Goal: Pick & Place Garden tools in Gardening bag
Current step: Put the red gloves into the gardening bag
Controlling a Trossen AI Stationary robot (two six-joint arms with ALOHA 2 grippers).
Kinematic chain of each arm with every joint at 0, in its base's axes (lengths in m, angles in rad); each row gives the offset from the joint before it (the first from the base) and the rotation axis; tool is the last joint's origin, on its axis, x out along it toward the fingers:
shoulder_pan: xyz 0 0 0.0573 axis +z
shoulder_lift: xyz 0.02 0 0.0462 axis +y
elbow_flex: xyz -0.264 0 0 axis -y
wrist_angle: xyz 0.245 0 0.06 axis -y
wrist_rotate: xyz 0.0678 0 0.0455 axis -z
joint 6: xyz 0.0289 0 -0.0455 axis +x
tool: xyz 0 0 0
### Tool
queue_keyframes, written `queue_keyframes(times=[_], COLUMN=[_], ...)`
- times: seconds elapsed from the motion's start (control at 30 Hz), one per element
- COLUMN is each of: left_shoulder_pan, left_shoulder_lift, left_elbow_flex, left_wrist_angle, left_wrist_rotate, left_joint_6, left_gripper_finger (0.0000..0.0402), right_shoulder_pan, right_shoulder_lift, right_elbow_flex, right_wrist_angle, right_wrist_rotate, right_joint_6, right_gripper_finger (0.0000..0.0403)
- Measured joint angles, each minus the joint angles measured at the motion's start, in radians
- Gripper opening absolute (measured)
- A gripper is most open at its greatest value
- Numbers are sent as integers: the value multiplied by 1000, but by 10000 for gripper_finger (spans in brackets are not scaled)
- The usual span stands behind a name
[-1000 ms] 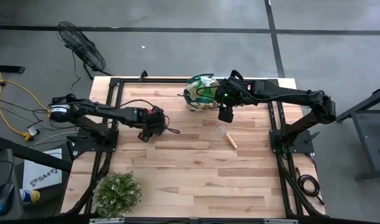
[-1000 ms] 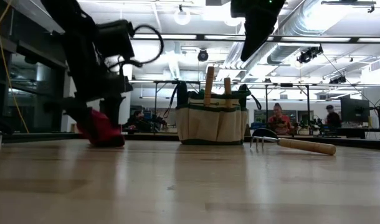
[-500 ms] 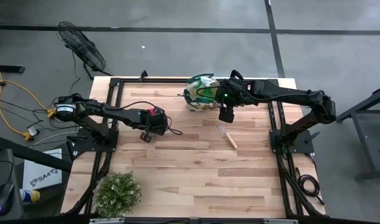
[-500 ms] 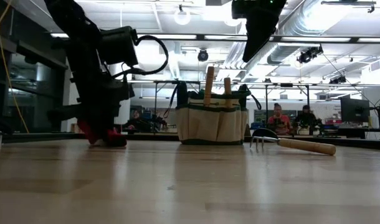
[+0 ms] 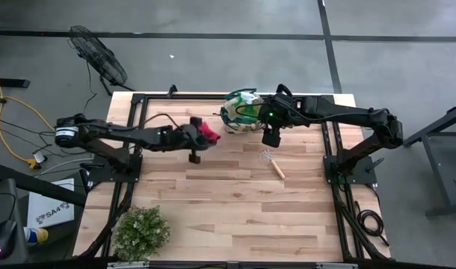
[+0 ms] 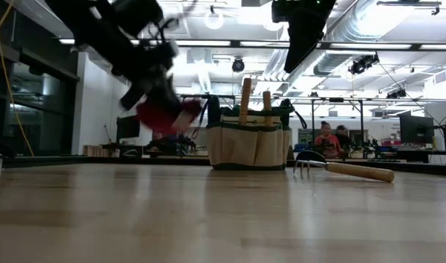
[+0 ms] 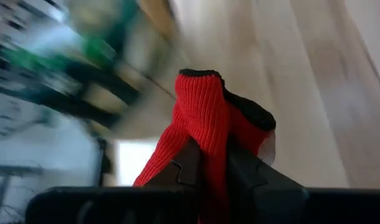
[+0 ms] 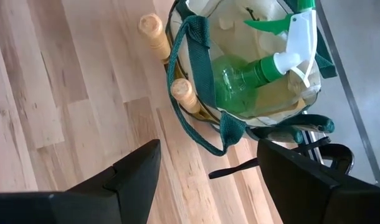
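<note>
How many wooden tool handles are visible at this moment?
3. Two wooden handles stand in the outer pockets of the gardening bag; the third belongs to the wire rake lying on the table. Others may be hidden inside the bag.

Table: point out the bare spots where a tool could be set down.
Free: the wide stretch between the plant and the rake, and the near right corner below the rake. Crowded: the far edge, where the left gripper lifts a red glove beside the bag, with the right gripper hovering open next to it.
</note>
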Motion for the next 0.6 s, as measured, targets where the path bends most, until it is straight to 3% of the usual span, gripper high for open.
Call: queue_keyframes(times=[0.23,0.43,0.6], left_shoulder_pan=[1,27,113], left_shoulder_lift=[-88,-72,7], left_elbow_flex=[2,2,6], left_wrist_angle=[302,561,743], left_wrist_rotate=[-40,127,253], left_joint_6=[1,-53,-140], left_gripper_finger=[31,31,31], right_shoulder_pan=[0,0,0], right_shoulder_lift=[0,0,0], right_elbow_flex=[0,0,0], right_wrist_angle=[3,29,46], right_wrist_rotate=[1,1,9], right_joint_6=[-1,-3,7], right_gripper_finger=[258,258,258])
